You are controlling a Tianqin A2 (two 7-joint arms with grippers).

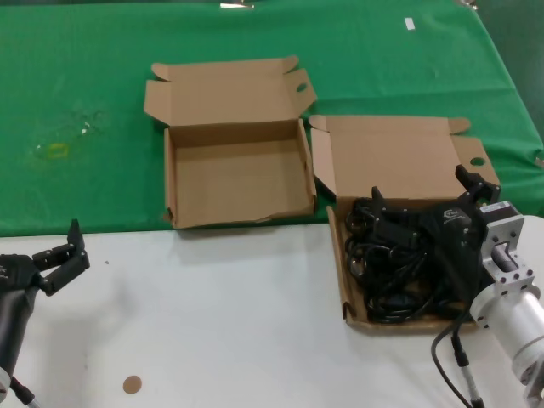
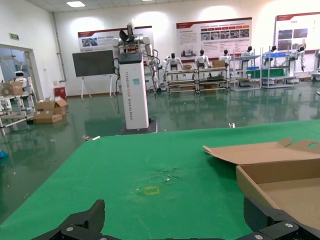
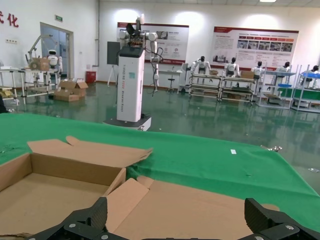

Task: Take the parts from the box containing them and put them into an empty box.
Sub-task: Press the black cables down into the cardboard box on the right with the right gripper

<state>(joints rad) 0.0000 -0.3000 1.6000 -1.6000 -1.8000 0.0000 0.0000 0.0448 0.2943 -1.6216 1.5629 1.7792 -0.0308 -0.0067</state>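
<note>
While the empty box [image 1: 238, 174] at centre frame holds nothing, every black part [image 1: 399, 259] sits in the full box [image 1: 408, 157]; right claw [image 1: 425, 208] spreads wide above them, left claw [image 1: 61, 255] open, lower left.

Green cloth [image 1: 85, 93] over far half of white table [image 1: 212, 323]. Empty box [image 1: 234, 174] at 12 o'clock, straddling cloth edge. Box with black parts [image 1: 399, 246] at 3 o'clock. Small brown disc [image 1: 132, 384] at 7 o'clock.
</note>
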